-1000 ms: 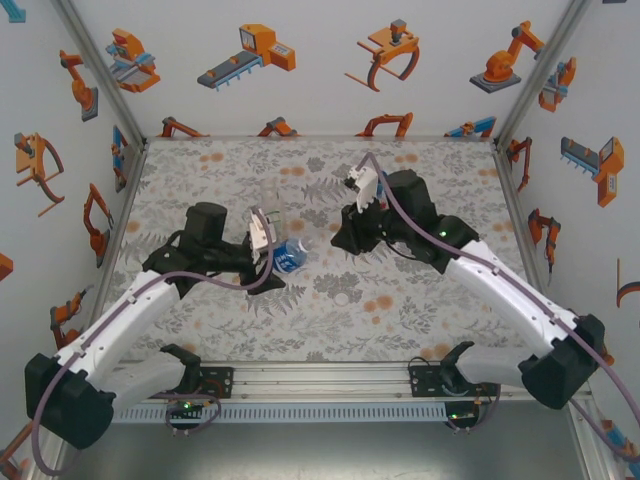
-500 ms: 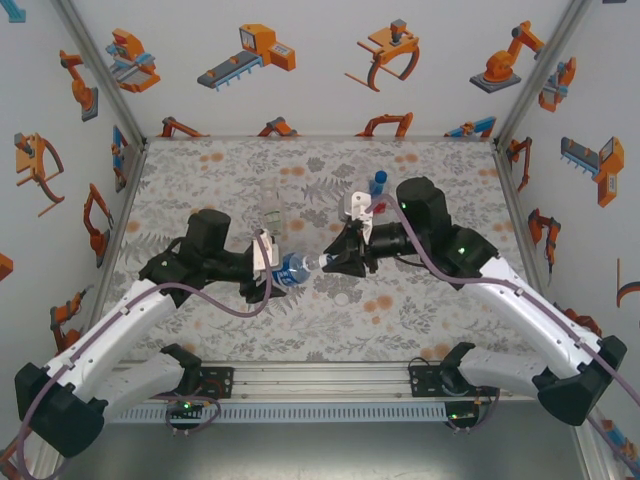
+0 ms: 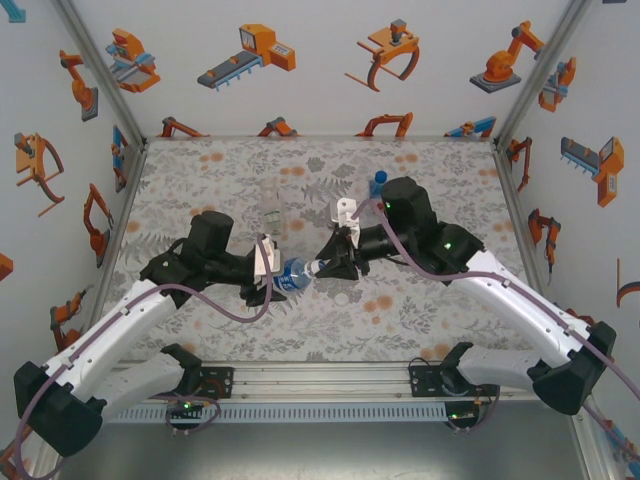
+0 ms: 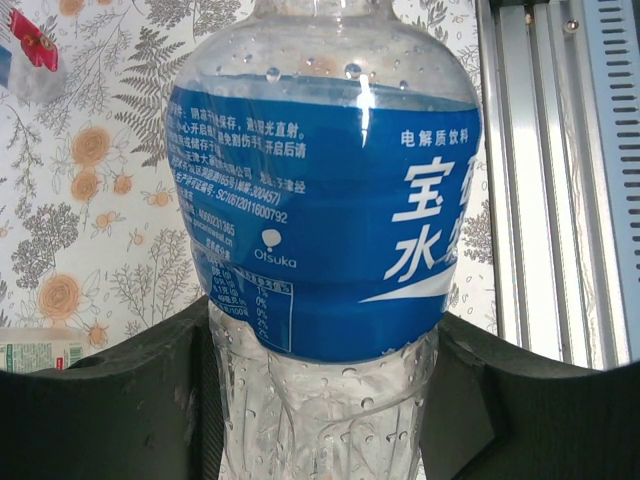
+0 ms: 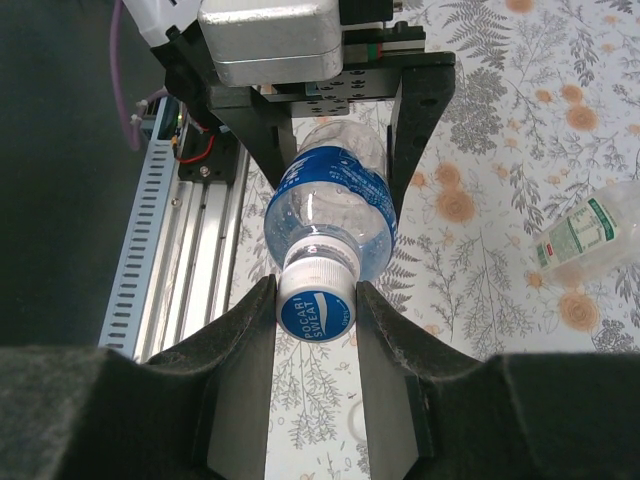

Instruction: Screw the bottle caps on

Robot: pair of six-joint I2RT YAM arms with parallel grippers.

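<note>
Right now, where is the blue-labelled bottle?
Top view, mid-table: the blue-labelled bottle is held sideways, left gripper on its body, right gripper on its cap, tall bottle just behind.

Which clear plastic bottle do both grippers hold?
The blue-labelled water bottle: left gripper on body, right gripper on white cap. The tall narrow bottle and short blue-capped bottle are untouched.

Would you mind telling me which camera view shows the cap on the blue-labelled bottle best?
The right wrist view: the cap faces the lens, pinched in the right claw. The top external view makes it a speck at that claw's tip. The left wrist view frames the bottle label, cut at the neck.
</note>
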